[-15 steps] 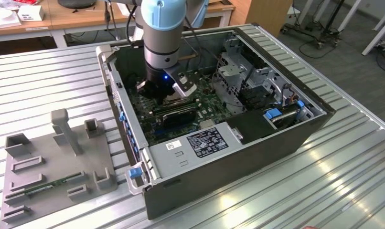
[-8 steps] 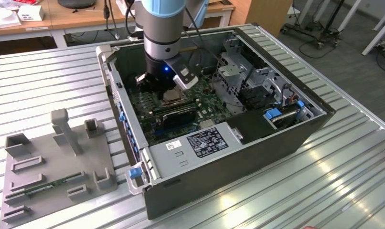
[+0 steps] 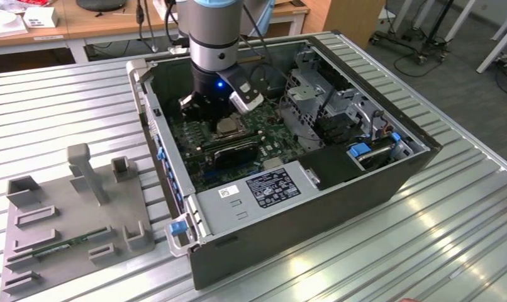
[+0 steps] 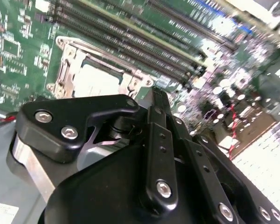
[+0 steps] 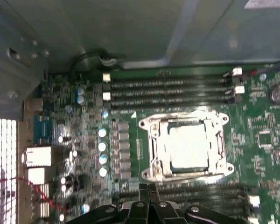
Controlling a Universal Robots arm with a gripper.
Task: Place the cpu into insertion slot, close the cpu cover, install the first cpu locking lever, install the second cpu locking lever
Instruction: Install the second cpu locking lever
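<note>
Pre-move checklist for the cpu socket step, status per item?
1. Cpu seated in the insertion slot: ok, lies flat inside the frame in both wrist views.
2. Cpu cover closed over the chip: ok, looks down flat around it.
3. Locking levers latched: cannot tell.
4. Gripper empty: ok, fingers together, nothing between them in the first wrist view.
5. Gripper clear of the socket: ok, it sits beside the slot over the memory slots, not touching the cover.
</note>
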